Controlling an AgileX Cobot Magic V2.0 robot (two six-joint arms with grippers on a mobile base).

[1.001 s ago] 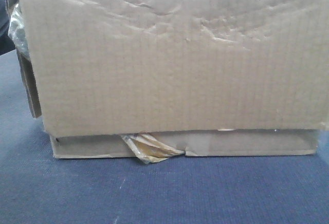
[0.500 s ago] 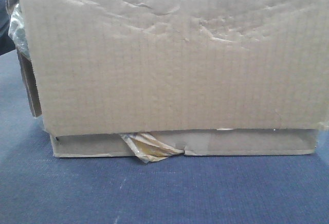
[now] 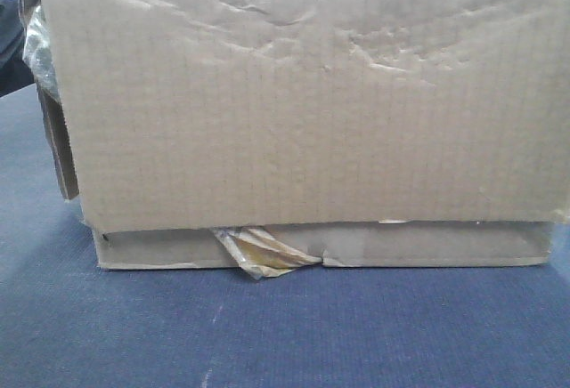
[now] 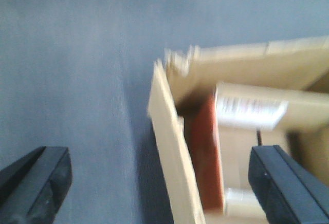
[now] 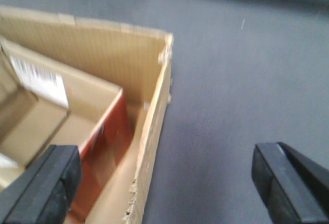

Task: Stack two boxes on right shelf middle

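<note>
While tall box [image 3: 303, 103] sits on blue surface, left pincer [image 4: 162, 185], right pincer [image 5: 167, 180] both wide apart, straddling its end walls.

Wrinkled tall brown box [image 3: 303, 103] sits on blue surface

The tall box [image 3: 303, 94] fills the front view, leaving free only the bare blue surface [image 3: 285, 335] before it; its side walls stand between the wide-spread fingers of the left gripper [image 4: 162, 180] and right gripper [image 5: 167, 183], with a red-printed box [image 5: 103, 144] crowding the inside.
</note>
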